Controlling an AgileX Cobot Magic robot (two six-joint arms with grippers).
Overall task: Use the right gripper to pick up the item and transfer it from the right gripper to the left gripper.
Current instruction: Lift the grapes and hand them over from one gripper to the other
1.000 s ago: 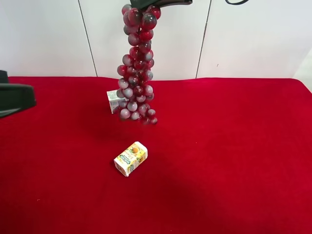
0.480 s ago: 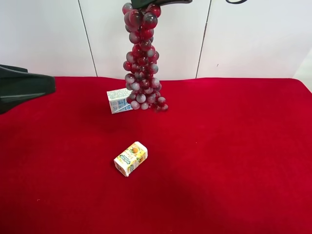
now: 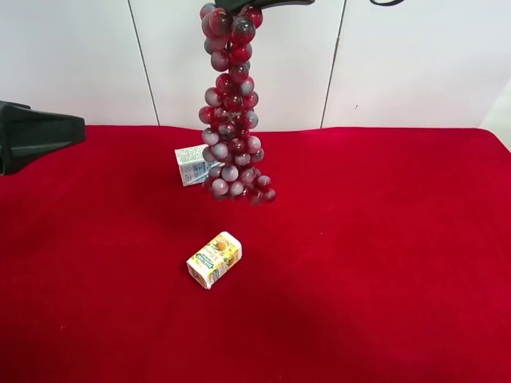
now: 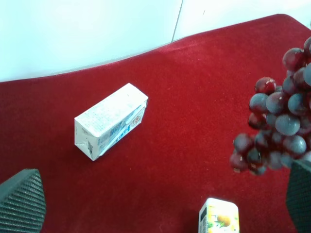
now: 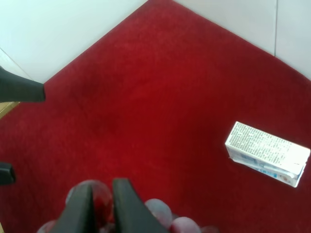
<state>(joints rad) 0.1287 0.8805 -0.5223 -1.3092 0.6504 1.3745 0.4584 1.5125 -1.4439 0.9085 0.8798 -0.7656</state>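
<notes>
Long bunch of dark red and frosted purple grapes [image 3: 231, 112] hangs in mid-air, clear of the cloth, top end pinched in the black flat-fingered right gripper [image 5: 103, 187] right at the upper edge of the exterior high view. Its jaws are clamped on the top grapes, as the right wrist view shows. The lower grapes look a bit smeared, so the bunch may be swinging. The tail of the bunch dangles in front of the white-blue carton [image 3: 192, 165] lying on its side, and the small yellow-white carton [image 3: 214, 259] sits nearer on the red velvety tablecloth [image 3: 383, 263].

Black wedge-shaped left gripper [image 3: 76, 130] is at the exterior high view's left edge, well apart from the bunch. Its jaws are wide apart, with a ribbed pad [image 4: 22, 201] at one edge of the left wrist view and the other at the far edge.

Pick-up looks done, handover not yet made. Next I'd say the left gripper has to come across with the bunch between its open jaws, below the right grip, and close on a firm cluster before the right lets go. Grapes are lumpy and could slip or sway
</notes>
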